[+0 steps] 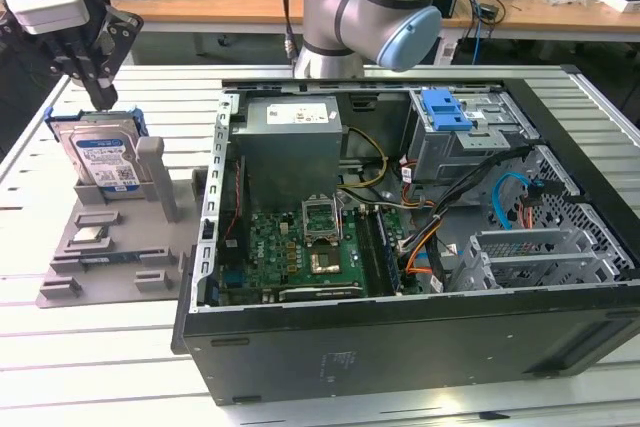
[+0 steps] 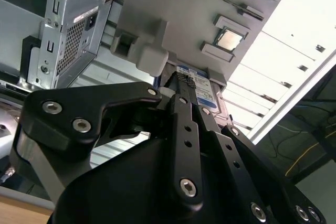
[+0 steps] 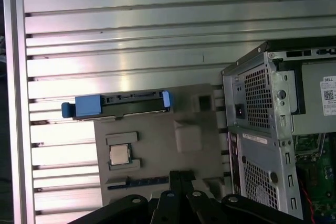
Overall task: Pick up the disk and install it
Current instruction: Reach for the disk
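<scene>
slatted aluminium table carries an open black desktop computer case and, toward the exterior view's left, a grey moulded plastic stand. the disk, a flat silver metal hard drive with a blue-and-white label in a bright blue plastic bracket, stands on edge in the stand's slot, probably so that its top edge is offered to a grasp from above. the arm's black gripper hangs just above that edge, jaws drawn narrow and holding nothing. the disk sits outside the case, not yet installed.
</scene>
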You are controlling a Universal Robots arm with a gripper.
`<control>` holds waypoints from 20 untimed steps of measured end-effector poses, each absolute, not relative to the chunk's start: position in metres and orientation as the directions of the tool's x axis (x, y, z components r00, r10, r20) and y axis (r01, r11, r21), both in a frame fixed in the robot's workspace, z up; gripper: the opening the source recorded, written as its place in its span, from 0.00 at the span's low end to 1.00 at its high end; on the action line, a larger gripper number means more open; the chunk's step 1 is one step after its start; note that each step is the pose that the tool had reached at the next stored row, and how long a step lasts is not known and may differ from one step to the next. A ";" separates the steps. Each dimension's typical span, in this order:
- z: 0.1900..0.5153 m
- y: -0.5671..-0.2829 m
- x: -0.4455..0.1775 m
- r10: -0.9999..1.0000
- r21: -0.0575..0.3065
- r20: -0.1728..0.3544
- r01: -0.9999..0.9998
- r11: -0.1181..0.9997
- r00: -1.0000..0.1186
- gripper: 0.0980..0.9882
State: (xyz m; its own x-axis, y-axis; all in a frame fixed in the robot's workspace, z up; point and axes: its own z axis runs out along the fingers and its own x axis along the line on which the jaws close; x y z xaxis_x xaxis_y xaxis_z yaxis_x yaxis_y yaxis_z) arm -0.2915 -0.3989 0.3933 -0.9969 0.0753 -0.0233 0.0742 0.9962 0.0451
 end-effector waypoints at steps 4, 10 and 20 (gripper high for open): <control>0.393 -0.399 -0.296 0.075 0.045 -0.023 0.074 0.996 -0.997 0.01; 0.393 -0.399 -0.303 0.075 0.045 -0.023 0.074 0.996 -0.997 0.01; 0.393 -0.399 -0.316 0.075 0.045 -0.023 0.074 0.996 -0.997 0.01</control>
State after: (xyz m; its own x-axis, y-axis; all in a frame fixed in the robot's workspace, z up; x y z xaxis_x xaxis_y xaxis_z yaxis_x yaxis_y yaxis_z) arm -0.3156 -0.3989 0.3933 -0.9969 0.0753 -0.0233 0.0742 0.9962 0.0451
